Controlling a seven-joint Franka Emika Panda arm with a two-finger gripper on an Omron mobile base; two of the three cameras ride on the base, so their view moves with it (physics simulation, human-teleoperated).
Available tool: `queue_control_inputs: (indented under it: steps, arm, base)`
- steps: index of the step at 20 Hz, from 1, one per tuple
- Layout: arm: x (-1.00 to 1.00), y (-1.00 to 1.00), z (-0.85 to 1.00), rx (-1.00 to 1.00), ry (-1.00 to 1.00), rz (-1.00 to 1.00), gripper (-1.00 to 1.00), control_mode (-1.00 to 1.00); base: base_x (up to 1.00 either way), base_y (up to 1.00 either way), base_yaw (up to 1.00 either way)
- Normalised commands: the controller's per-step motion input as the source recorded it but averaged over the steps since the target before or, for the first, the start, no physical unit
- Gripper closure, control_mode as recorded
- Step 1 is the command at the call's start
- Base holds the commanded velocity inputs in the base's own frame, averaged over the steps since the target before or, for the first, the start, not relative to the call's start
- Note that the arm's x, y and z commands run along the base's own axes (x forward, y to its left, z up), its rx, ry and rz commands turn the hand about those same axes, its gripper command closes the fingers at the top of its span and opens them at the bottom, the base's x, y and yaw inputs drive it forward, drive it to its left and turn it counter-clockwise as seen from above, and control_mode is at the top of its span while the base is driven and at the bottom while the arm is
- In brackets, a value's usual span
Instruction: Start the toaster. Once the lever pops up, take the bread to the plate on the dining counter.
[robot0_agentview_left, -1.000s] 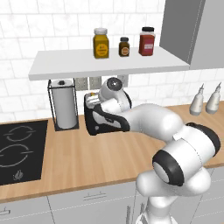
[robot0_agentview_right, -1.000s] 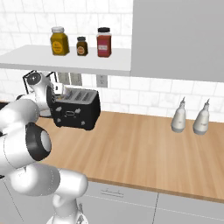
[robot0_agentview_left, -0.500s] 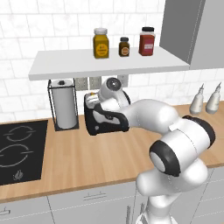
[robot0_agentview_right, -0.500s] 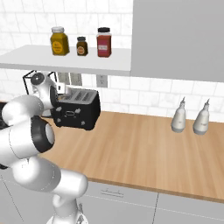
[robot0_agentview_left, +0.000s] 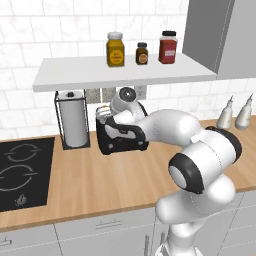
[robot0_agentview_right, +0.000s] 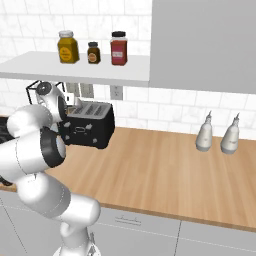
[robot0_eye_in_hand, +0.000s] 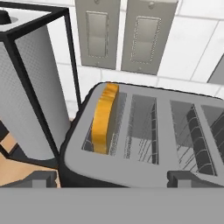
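Observation:
The black toaster (robot0_agentview_left: 121, 139) (robot0_agentview_right: 89, 128) (robot0_eye_in_hand: 144, 131) stands on the wood counter against the tiled wall. A slice of bread (robot0_eye_in_hand: 105, 117) sits on edge in its leftmost slot, brown crust up, while the other slots hold nothing. My gripper (robot0_eye_in_hand: 114, 178) (robot0_agentview_left: 108, 120) hovers just above the toaster's front left edge. It is open, with one fingertip (robot0_eye_in_hand: 41, 177) left of the bread slot and the other well to the right, and nothing between them. The plate and the dining counter are out of view.
A wire-framed paper-towel roll (robot0_agentview_left: 73, 122) (robot0_eye_in_hand: 28, 96) stands close to the toaster's left. A black cooktop (robot0_agentview_left: 20, 172) lies further left. A shelf (robot0_agentview_left: 125, 72) with three jars hangs low overhead. Two bottles (robot0_agentview_right: 220, 134) stand at the right, and wall switches (robot0_eye_in_hand: 97, 33) sit behind the toaster.
The hand has stayed over the toaster's left end with its jaws open. The arm's elbow has shifted slightly. The toaster and bread have not moved.

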Motion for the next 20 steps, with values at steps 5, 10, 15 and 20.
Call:
queue_control_inputs:
  steps: [5, 10, 15, 20]
  arm:
    - [0.13, 0.06, -0.11, 0.00, 0.00, 0.00, -1.00, -1.00]
    - [0.17, 0.00, -0.27, 0.00, 0.00, 0.00, -1.00, -1.00]
    - [0.13, 0.00, -0.11, 0.00, 0.00, 0.00, -1.00, -1.00]
    - [0.07, 0.05, 0.00, 0.00, 0.00, 0.00, -1.00, -1.00]
  base:
    - [0.00, 0.00, 0.00]
    - [0.00, 0.00, 0.00]
    - [0.00, 0.00, 0.00]
    - [0.00, 0.00, 0.00]
